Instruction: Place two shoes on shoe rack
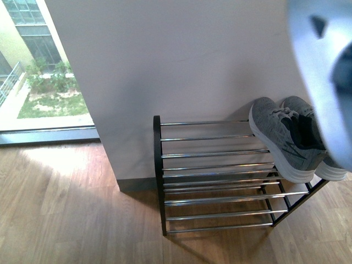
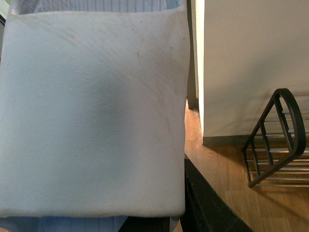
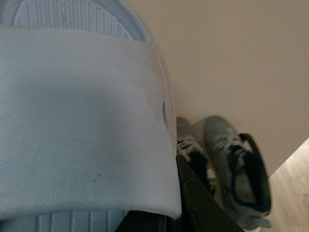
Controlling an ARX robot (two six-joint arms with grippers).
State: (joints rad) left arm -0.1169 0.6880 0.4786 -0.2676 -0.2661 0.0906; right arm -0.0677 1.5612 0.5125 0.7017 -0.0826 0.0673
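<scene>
On the shoe rack [image 1: 209, 153], at the top tier's right end, the grey sneakers [image 1: 286, 137] sat side by side, while a pale blue slide [image 2: 91, 111] [image 3: 82, 121] filled each wrist view, hiding whether the left gripper or right gripper was clamped on it.

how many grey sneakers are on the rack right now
2. Both sit side by side at the right end of the shoe rack's top tier: the left-hand sneaker in full view, the right-hand sneaker partly hidden behind a blurred pale blue slide.
</scene>
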